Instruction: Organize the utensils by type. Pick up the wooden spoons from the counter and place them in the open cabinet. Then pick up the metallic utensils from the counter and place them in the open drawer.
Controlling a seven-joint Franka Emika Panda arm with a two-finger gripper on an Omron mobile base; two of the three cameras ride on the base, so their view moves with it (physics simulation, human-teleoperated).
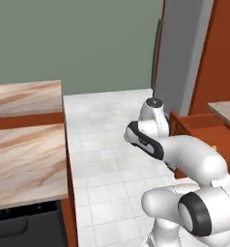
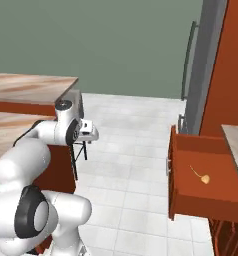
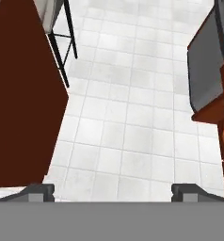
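My gripper (image 3: 114, 192) hangs open over the white tiled floor with nothing between its fingertips; it also shows on the hand (image 2: 87, 132) beside the counter's corner. The marble counter (image 1: 25, 159) (image 2: 26, 85) stands to the left, and no utensil shows on its visible parts. The wooden spoons and the open cabinet are out of view. On the right the drawer (image 2: 206, 207) (image 1: 194, 123) stands pulled open. In it lies a small utensil (image 2: 200, 175) with a thin pale handle and a yellowish bowl; whether it is wood or metal I cannot tell.
A stool with thin black legs (image 3: 62, 52) (image 2: 73, 160) stands against the counter's dark red side (image 3: 20, 94). A tall grey fridge (image 1: 184, 48) (image 2: 203, 75) and reddish-brown cabinets line the right. White floor tiles (image 1: 107, 144) lie between counter and drawer.
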